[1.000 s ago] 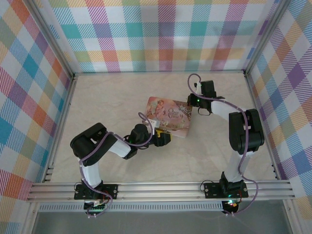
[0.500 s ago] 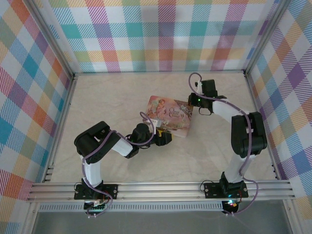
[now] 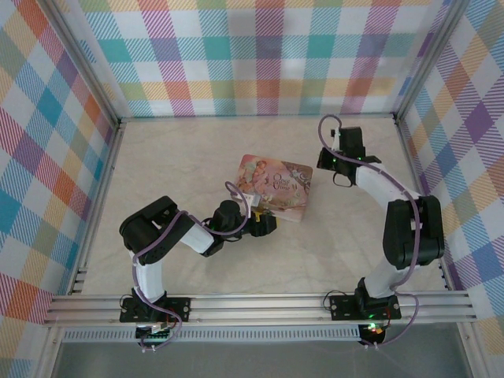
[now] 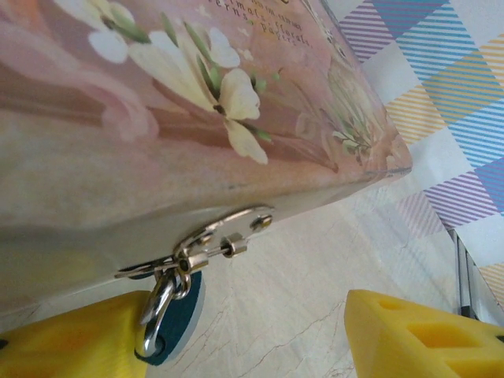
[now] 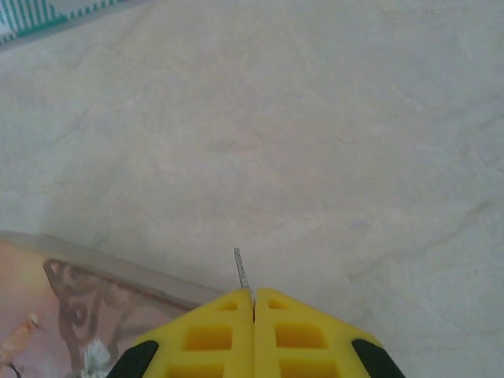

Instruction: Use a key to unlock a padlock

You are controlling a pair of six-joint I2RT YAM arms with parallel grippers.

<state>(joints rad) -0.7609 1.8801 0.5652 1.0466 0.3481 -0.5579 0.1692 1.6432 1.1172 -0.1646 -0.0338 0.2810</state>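
Pale marbled tabletop (image 3: 181, 157) sat inside pastel plaid walls (image 3: 260, 55). Padlock (image 4: 175, 313) hung from the pink tin box (image 4: 157, 118) hasp, between the left gripper (image 4: 260, 331) fingers, jaws apart. Right gripper (image 5: 253, 303) pinched the key (image 5: 240, 269) over bare tabletop, just beside the tin.

The padlock (image 4: 175, 319) hangs on the near side of the tin box (image 3: 276, 185), the key (image 5: 240, 270) to its right.

The tin box (image 3: 276, 185) is pink and floral, the padlock (image 4: 183, 312) bluish, the walls (image 3: 260, 55) plaid.
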